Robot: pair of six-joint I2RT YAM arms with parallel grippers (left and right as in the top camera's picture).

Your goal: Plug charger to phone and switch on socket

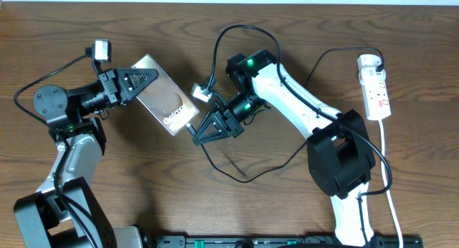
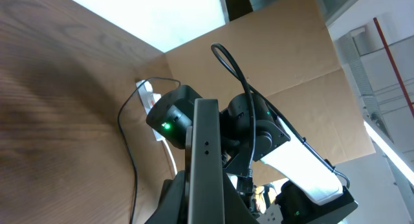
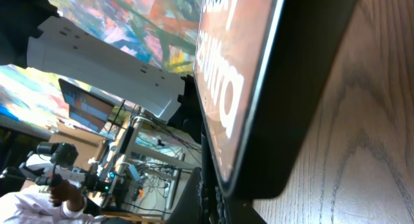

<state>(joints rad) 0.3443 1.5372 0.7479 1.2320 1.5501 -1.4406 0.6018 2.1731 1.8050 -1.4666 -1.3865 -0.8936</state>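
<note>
Overhead first: I had the phone (image 1: 166, 101) held at a slant high above the wooden table (image 1: 215, 212), lettered end toward the middle. My left gripper (image 1: 149, 77) was clamped across the plain end, fingers closed onto the phone's front and back. My right gripper (image 1: 197, 135) sat at the lettered end, tips drawn to a narrow point and just short of the phone. They were pinched on the plug end of the charger (image 1: 240, 175), whose black cable looped away across the wood behind them. The socket (image 1: 374, 87) lay well apart at the right edge, its white cord (image 1: 387, 176) trailing toward me.

Left wrist next: I saw the phone (image 2: 206, 159) edge-on, a grey slab rising straight up between my own fingers. Beyond it stood the right arm (image 2: 304, 166) with a green light showing. Farther back the socket (image 2: 149, 94) rested on the wood, the charger (image 2: 127, 153) curving off it.

Right wrist last: the phone (image 3: 259, 88) filled the upper middle of the frame, glossy screen, white letters and dark frame high above the table (image 3: 369, 153). My fingers there were only a dark blur at the bottom edge, so I could not read the grip from this view.
</note>
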